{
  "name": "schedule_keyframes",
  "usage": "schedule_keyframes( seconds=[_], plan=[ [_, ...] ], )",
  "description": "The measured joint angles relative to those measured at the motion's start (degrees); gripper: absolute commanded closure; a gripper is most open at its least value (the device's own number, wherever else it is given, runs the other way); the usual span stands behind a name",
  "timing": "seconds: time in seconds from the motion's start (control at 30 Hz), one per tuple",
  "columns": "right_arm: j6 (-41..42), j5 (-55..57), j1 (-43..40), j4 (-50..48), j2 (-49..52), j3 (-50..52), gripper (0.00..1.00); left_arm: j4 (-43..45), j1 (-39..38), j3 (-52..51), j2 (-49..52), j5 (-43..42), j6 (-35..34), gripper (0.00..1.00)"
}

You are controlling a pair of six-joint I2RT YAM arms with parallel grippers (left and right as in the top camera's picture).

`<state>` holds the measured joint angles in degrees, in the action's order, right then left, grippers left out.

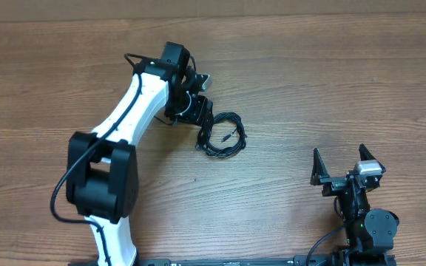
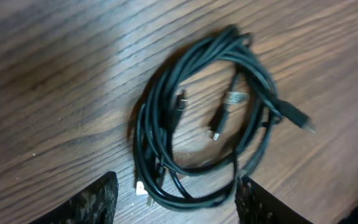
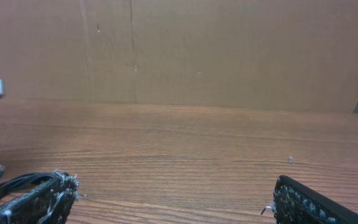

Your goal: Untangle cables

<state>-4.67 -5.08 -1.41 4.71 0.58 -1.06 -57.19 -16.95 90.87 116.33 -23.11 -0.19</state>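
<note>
While the left gripper (image 1: 200, 124) hangs low over the table (image 1: 324, 74), its two fingers stand spread, nothing between the pads.

- Left wrist view: the left gripper (image 2: 176, 210) shows as two dark fingertips (image 2: 95, 202) at the bottom edge, set wide apart. The near rim of the cables (image 2: 151, 143) lies right at the mouth of that gap. Whether either fingertip touches a strand, I cannot tell.
- The cables run out ahead of the left gripper as one loose, flat coil of several thin black strands, overlapping and crossed. Small plug ends lie inside the loop; another plug pokes out on the far side. A pale tip shows at the near rim, just by one fingertip.
- Overhead: the cables (image 1: 224, 137) sit on bare wood immediately beside the left gripper, on the side facing the other arm. Coil flat on the table, not lifted.
- The right gripper (image 1: 342, 165) is well apart from the left gripper, near the table's front edge. Its jaws are also spread wide and empty.
- Right wrist view: the right gripper (image 3: 176, 208) shows both fingers low in the corners, only wood grain between them.
</note>
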Motion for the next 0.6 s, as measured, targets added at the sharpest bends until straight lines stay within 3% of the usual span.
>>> schedule_keyframes(
  seconds=[0.13,0.37,0.6],
  plan=[
    [0.0,0.0,0.0,0.0,0.0,0.0,0.0,0.8,-1.7,0.0,3.8,0.9,-2.3,0.59],
    [0.0,0.0,0.0,0.0,0.0,0.0,0.0,1.5,-4.1,0.0,6.6,5.8,-7.0,0.74],
    [0.0,0.0,0.0,0.0,0.0,0.0,0.0,-0.7,-4.1,0.3,6.6,9.7,-9.3,0.74]
  ],
)
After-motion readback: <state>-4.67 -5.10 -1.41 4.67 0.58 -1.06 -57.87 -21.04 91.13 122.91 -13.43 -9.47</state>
